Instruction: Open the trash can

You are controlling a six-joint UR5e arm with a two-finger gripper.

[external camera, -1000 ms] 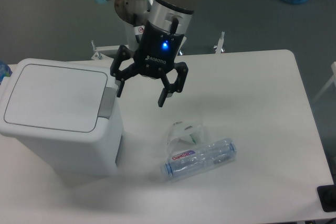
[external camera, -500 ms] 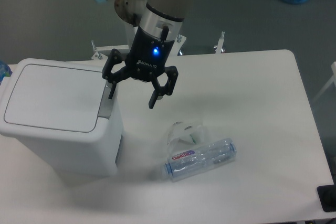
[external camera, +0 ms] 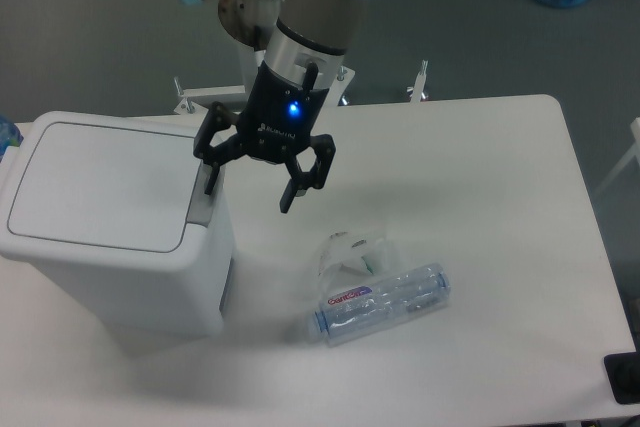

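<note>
The bin (external camera: pixel 110 222) stands at the table's (external camera: pixel 500 197) left edge, lid flat. The gripper (external camera: pixel 248 185), fingers spread apart, hangs at the bin's right rim over the grey tab (external camera: pixel 205 197). A bottle (external camera: pixel 380 302) lies nearby, right of the bin.

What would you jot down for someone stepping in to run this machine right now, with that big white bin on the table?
Gripper: open, holding nothing, one finger over the grey rectangular push tab.
Large white boxy plastic trash can: at the table's left end, flat lid shut.
Clear plastic bottle: lying on its side to the right of the can, untouched.
Done: gripper brought to the tab.
Left: press the tab so that the lid opens.
</note>
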